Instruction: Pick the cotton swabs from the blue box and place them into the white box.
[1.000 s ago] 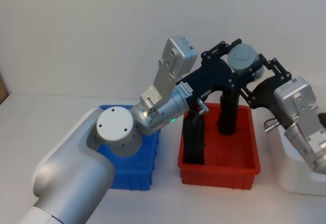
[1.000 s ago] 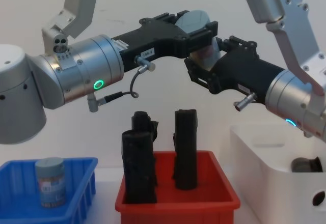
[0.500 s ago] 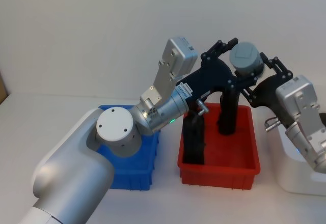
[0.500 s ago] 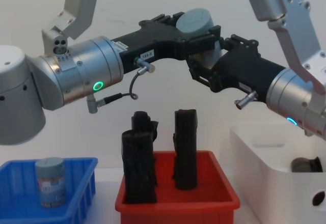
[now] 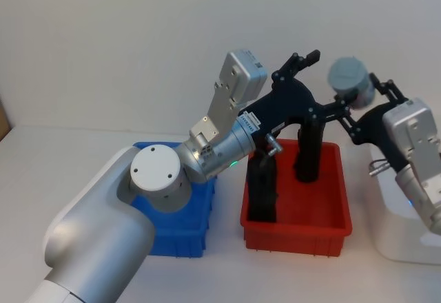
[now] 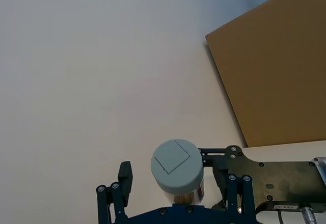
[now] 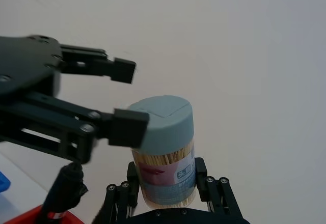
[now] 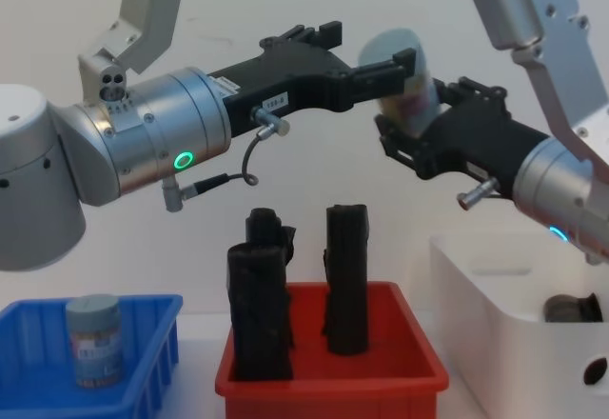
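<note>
high over the red bin (image 5: 296, 206): right tool (image 8: 407, 105) clamping cotton swabs (image 8: 404, 76), left tool (image 8: 366, 52) apart beside.

A red bin (image 8: 419, 373) sits on the white table (image 5: 83, 151) with black upright rolls (image 8: 346, 276) standing in it. A brown cardboard panel (image 6: 275, 71) leans against the wall.

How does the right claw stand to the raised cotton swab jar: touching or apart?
Touching. The right wrist view shows the right claw with a finger pressed against each side of the cotton swab jar.
</note>
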{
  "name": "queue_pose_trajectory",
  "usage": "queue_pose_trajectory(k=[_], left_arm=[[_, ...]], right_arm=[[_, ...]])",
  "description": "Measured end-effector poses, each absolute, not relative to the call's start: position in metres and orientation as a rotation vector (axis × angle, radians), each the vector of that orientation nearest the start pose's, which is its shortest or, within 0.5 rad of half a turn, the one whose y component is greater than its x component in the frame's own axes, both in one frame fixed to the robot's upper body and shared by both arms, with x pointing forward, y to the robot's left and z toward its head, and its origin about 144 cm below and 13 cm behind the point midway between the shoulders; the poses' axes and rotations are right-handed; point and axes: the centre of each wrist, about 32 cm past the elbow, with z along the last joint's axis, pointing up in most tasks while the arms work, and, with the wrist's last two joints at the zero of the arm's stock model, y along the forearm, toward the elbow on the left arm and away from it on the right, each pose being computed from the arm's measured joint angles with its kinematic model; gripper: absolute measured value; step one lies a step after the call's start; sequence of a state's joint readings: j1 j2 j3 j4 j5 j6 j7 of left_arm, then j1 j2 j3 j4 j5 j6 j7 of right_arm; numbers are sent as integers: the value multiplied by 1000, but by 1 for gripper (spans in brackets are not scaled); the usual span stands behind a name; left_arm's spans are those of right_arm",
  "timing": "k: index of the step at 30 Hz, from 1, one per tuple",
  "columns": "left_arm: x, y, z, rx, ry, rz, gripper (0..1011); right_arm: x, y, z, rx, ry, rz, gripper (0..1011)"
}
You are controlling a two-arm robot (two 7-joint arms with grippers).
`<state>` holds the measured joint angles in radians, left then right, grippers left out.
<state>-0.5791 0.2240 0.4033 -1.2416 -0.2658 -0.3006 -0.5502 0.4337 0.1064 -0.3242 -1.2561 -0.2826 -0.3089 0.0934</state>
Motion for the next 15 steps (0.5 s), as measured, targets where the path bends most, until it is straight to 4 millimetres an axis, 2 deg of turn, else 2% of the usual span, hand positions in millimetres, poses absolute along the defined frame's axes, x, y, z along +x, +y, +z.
queue_pose_trajectory(k=[15], left_arm=[[597, 198, 1249, -169, -444, 699, 1003]], right_arm=[[569, -187, 1187, -102, -539, -1311, 646]])
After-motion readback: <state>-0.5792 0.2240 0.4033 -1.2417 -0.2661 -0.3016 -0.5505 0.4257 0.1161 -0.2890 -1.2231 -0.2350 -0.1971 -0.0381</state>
